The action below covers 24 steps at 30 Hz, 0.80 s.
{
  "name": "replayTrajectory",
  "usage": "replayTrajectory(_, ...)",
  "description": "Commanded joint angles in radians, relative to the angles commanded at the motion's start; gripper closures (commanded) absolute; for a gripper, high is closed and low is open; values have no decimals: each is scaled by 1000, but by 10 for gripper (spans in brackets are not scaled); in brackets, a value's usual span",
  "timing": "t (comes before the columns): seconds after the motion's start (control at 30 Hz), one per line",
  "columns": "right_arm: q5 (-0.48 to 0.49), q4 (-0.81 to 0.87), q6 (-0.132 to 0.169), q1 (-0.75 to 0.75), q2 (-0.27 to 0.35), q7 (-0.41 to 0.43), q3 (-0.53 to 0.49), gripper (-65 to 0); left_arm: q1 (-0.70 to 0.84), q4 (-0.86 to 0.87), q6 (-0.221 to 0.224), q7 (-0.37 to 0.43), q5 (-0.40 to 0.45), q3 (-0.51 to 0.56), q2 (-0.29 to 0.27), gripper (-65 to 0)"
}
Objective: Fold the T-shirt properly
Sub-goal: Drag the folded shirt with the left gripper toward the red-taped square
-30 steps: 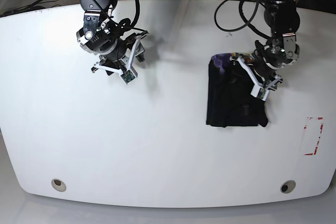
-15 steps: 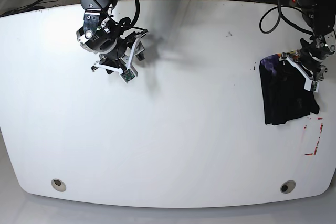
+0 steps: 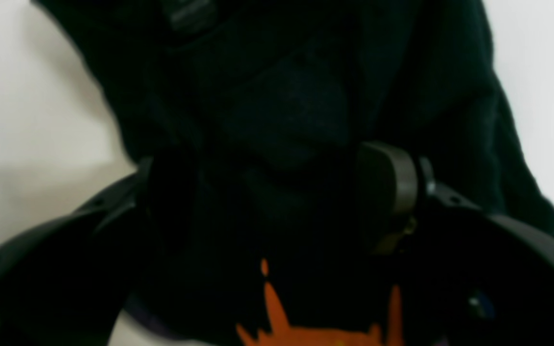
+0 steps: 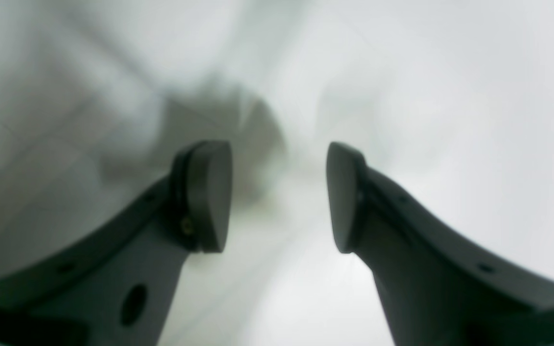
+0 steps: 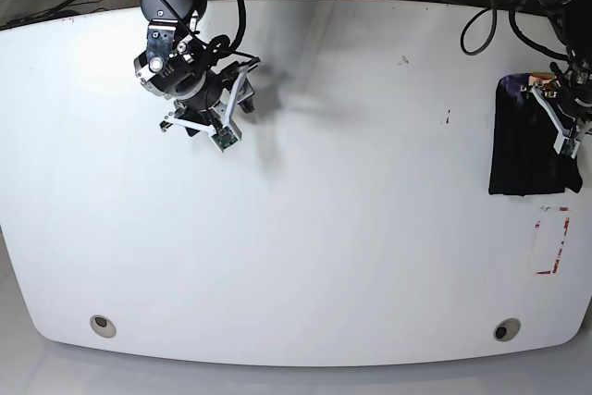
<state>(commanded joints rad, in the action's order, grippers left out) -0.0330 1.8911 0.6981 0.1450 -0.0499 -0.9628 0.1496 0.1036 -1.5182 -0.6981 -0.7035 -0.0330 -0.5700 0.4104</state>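
Two claws were in my views: my left claw [image 3: 277, 202] was open over the folded shirt [image 5: 524, 136] at the surface's [image 5: 351, 228] far right edge, while my right claw [image 4: 279, 197] hung spread, gripping nothing, over the far left.

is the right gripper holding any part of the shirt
No, the right gripper is open with only bare white table between its fingers.
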Motion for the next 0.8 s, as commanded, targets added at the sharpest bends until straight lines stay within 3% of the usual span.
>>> replayTrajectory(0.2, 3, -2, 0, -3, 0, 0, 0, -292, -2, -80, 0, -6, 3, -18, -63, -469)
replayTrajectory(0.37, 3, -2, 0, -5, 0, 0, 0, -292, -52, 41, 0, -3, 8, -23, -81, -469)
replayTrajectory(0.6, 3, 2, 0, -3, 0, 0, 0, -292, -75, 391, 0, 138, 8, -25, 12, -469)
replayTrajectory(0.8, 3, 3, 0, -3, 0, 0, 0, -292, -68, 451, 0, 160, 2, -43, 98, -469)
